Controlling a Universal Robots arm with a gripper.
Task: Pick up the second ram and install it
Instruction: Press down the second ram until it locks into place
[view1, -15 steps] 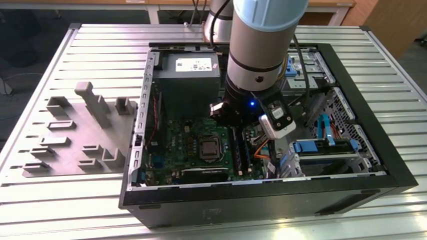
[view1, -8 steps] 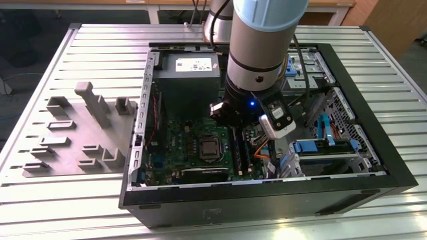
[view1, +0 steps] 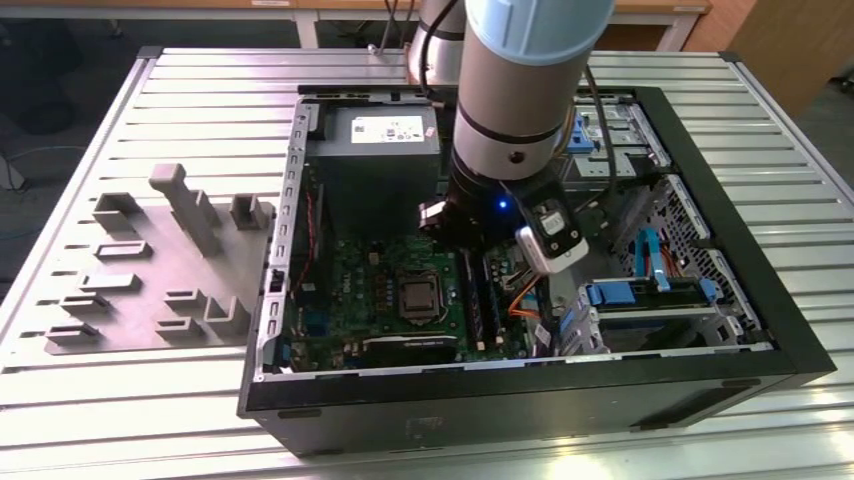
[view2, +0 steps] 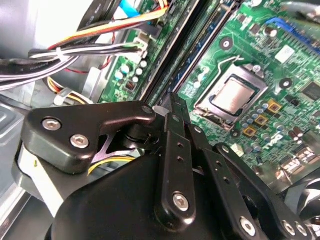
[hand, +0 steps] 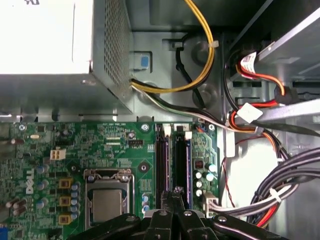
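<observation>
My gripper (hand: 176, 191) is down inside the open computer case (view1: 787, 330), over the two memory slots beside the processor socket (hand: 106, 202). Its black fingers are shut together with nothing visible between them, in both wrist views (view2: 172, 100). Under the tips a long dark strip, which I take for the second ram (hand: 181, 160), stands in its slot, with another dark strip (hand: 162, 165) parallel beside it. I cannot tell whether the tips touch it. In the exterior view the arm's wrist covers most of the gripper (view1: 465, 250), and the two strips (view1: 478, 300) run out from beneath it.
The green motherboard (view1: 360, 280) lies flat in the case. The power supply (view1: 380, 140) sits at the far end, and bundled cables (hand: 280, 190) and drive bays (view1: 654, 300) crowd the exterior view's right. A grey fixture plate (view1: 147, 270) lies on the slatted table at the exterior view's left.
</observation>
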